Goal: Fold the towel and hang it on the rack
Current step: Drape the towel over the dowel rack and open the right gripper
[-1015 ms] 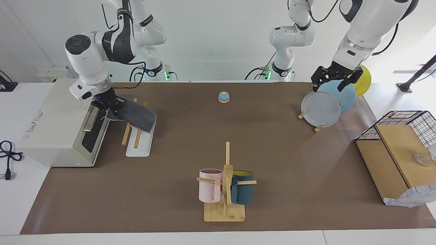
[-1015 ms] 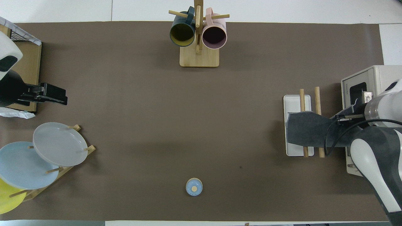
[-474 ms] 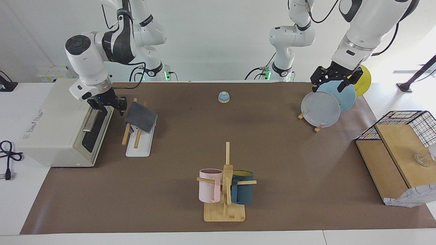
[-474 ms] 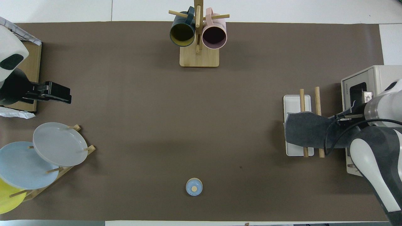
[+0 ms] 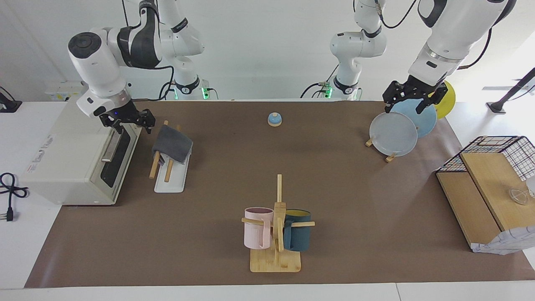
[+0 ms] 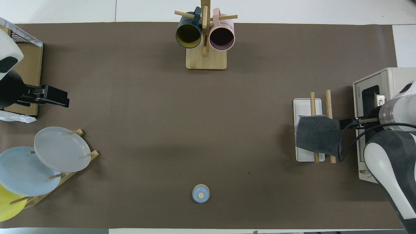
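Draping both rods of the rack (image 5: 169,177), the towel (image 5: 172,144) shows grey. We see our right end effector (image 5: 129,120) spread apart beside it, holding nothing. Our left end effector (image 5: 413,99), also apart, waits above the plates (image 5: 393,133).

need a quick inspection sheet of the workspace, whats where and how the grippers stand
surface: brown mat covering a white table.
job's things: towel, grey face out, draped over both rods of the rack, hanging free of any gripper.
clutter: mug tree with a pink and a dark blue mug; plate stand with three plates; small blue bell; white oven beside the rack; wire basket on a wooden board.
grippers: right gripper open and empty, above the oven's front edge beside the towel; left gripper open, waiting over the plates.
cables: black power cord on the table beside the oven.
surroundings: white wall, a black stand and some cables.
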`<state>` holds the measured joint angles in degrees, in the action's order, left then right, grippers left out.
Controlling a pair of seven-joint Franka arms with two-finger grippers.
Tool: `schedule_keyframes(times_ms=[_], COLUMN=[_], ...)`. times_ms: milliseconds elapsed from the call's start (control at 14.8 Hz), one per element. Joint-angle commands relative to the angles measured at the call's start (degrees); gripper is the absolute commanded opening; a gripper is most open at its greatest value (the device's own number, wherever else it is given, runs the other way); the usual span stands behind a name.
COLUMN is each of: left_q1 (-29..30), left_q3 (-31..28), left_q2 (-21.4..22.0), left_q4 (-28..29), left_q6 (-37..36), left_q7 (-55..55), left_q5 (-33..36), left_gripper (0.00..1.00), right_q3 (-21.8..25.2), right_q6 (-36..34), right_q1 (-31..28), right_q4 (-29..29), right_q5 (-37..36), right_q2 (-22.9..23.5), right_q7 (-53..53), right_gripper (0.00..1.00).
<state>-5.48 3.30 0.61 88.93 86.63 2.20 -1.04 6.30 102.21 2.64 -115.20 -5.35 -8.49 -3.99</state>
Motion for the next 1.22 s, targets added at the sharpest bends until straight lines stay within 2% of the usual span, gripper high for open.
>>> schedule_keyframes(times_ms=[0, 203, 271, 406, 542, 812, 1151], left_q1=[0.3, 1.1, 1.2, 1.4, 1.4, 1.4, 1.4], left_q3=[-0.1, -0.2, -0.2, -0.2, -0.2, -0.2, -0.2], left_q2=[-0.2, -0.2, -0.2, -0.2, -0.2, -0.2, -0.2], left_q4=[-0.2, -0.2, -0.2, -0.2, -0.2, -0.2, -0.2], left_q6=[-0.1, -0.1, -0.1, -0.7, -0.4, -0.5, -0.5], left_q7=[-0.7, -0.6, -0.6, -0.5, -0.5, -0.5, -0.5], left_q5=[1.1, 1.1, 1.1, 1.1, 1.1, 1.1, 1.1], left_gripper=[1.00, 1.00, 1.00, 1.00, 1.00, 1.00, 1.00], right_q3=[-0.5, -0.5, -0.3, -0.2, -0.3, -0.1, -0.3], right_q6=[-9.1, -19.1, -20.6, -21.1, -20.5, -23.5, -29.6], right_q1=[-0.4, -0.7, -1.0, -0.7, -1.0, -1.1, -1.4], right_q4=[8.5, 16.7, 16.8, 16.6, 17.8, 21.8, 29.7], right_q5=[2.5, 4.2, 4.5, 4.8, 5.0, 6.7, 5.5], right_q2=[0.6, 1.4, 0.3, -2.2, -1.8, 1.2, 7.3], right_q7=[1.3, 3.2, 3.1, 3.4, 3.9, 5.5, 5.7], right_gripper=[1.00, 1.00, 1.00, 1.00, 1.00, 1.00, 1.00])
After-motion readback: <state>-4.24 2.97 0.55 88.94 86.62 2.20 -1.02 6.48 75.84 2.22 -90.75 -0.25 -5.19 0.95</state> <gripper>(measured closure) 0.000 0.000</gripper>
